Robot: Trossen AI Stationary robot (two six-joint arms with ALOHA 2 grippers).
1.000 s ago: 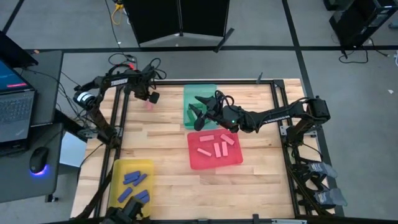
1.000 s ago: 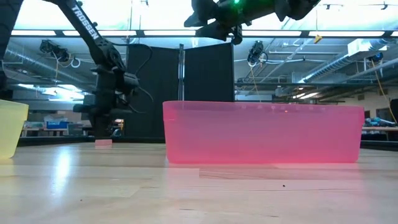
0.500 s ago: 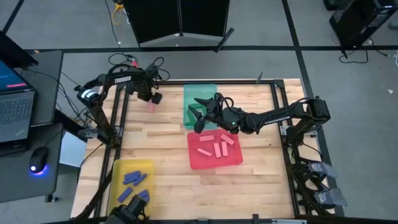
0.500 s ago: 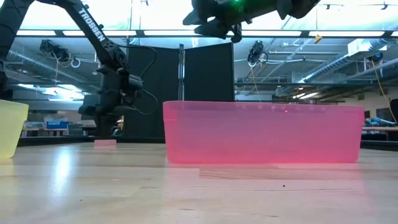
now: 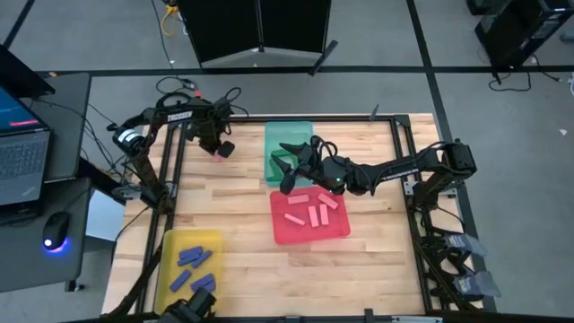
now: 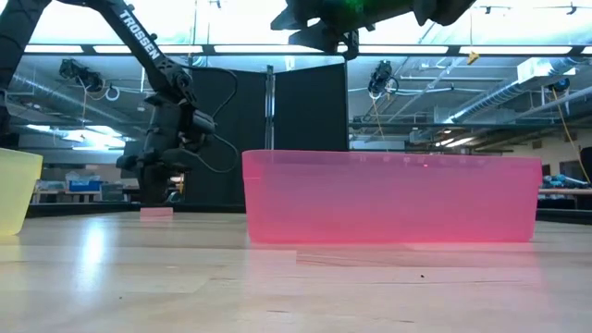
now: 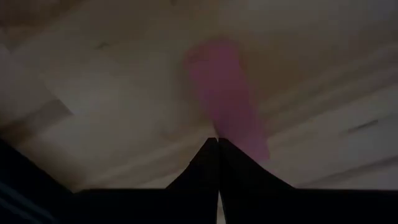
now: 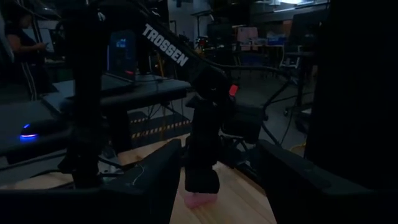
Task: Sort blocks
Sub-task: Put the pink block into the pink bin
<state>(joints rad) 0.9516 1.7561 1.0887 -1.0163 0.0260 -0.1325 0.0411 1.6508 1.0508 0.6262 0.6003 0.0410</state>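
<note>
A lone pink block (image 5: 215, 154) lies flat on the wood at the table's far left; it also shows in the low view (image 6: 155, 213) and the left wrist view (image 7: 227, 106). My left gripper (image 5: 221, 144) (image 6: 165, 190) (image 7: 217, 140) is shut, pointing down just over that block. My right gripper (image 5: 284, 167) (image 6: 319, 23) (image 8: 219, 152) is open and holds nothing, high above the green tray (image 5: 289, 135). Several pink blocks (image 5: 310, 213) lie in the red tray (image 5: 278, 235). Several blue blocks (image 5: 194, 260) lie in the yellow tray (image 5: 169, 244). My left gripper's shut fingertips (image 7: 217, 149) stand over the near end of the pink block (image 7: 249, 140), coming from above. I cannot tell whether they touch it. The block lies flat on the table.
The red tray's wall (image 6: 388, 199) fills the middle of the low view, and the yellow tray (image 6: 17, 190) stands at its left edge. Bare wood lies between the trays and along the near edge. A laptop and mouse sit on a side desk to the left.
My left gripper has moved a little toward the table's near side, coming over the pink block, and its wrist has turned. The block has been nudged and turned slightly. My right gripper has kept nearly still above the green tray.
</note>
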